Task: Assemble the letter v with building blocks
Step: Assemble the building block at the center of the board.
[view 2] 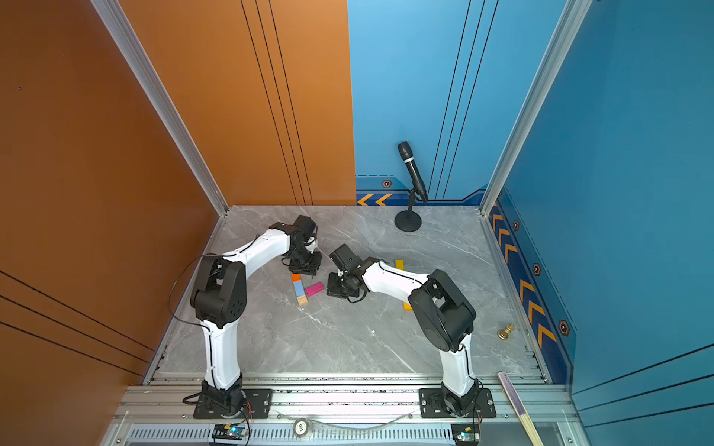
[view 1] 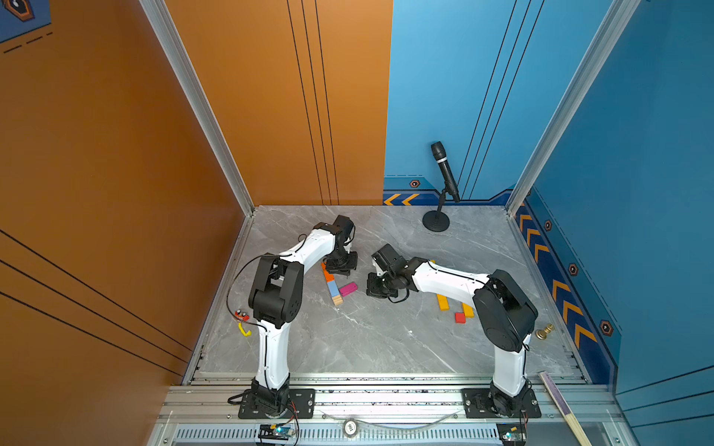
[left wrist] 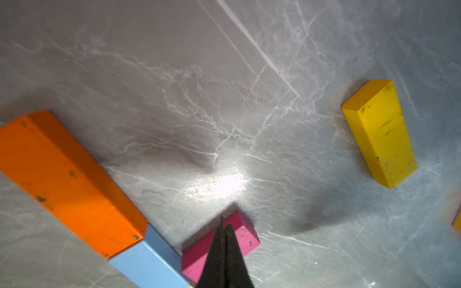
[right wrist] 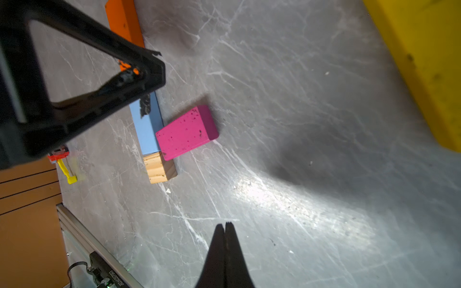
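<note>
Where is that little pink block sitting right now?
In both top views the pink block lies flat near the middle of the table, with one end against the side of the light blue block.

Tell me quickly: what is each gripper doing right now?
Left gripper: shut, holding nothing.
Right gripper: shut, holding nothing.

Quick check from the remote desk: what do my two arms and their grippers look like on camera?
The left arm and right arm have glossy white link shells with bulky black joint housings, and a thin black cable runs along each. The left gripper and right gripper are matte black and taper to narrow points.
</note>
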`<state>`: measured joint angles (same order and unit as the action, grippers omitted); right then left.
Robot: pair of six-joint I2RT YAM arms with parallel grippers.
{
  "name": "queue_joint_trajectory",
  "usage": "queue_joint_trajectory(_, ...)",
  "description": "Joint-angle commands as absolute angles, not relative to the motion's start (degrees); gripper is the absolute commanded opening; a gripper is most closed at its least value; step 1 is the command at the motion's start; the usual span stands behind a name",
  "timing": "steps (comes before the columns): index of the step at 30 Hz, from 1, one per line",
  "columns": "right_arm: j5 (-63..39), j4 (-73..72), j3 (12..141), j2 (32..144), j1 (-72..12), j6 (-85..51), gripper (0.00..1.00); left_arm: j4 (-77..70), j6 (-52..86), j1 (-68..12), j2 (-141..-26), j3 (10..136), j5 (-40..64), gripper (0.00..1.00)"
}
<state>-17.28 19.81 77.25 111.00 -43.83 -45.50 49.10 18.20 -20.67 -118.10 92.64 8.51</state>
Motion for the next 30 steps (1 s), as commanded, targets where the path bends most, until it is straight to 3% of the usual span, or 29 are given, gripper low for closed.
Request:
queue_joint_trajectory(1,-18.8,17.2,76.8,111.9,-44.4,-47.6,0.00,50.6,17.8,-20.7,-119.0,91.9,6.2,0.00)
queue_joint_trajectory(30,-18.0,15.7,75.0,111.2,-45.0,-48.7,0.00,50.6,19.4,-21.8,-120.8,88.5,5.6,0.00)
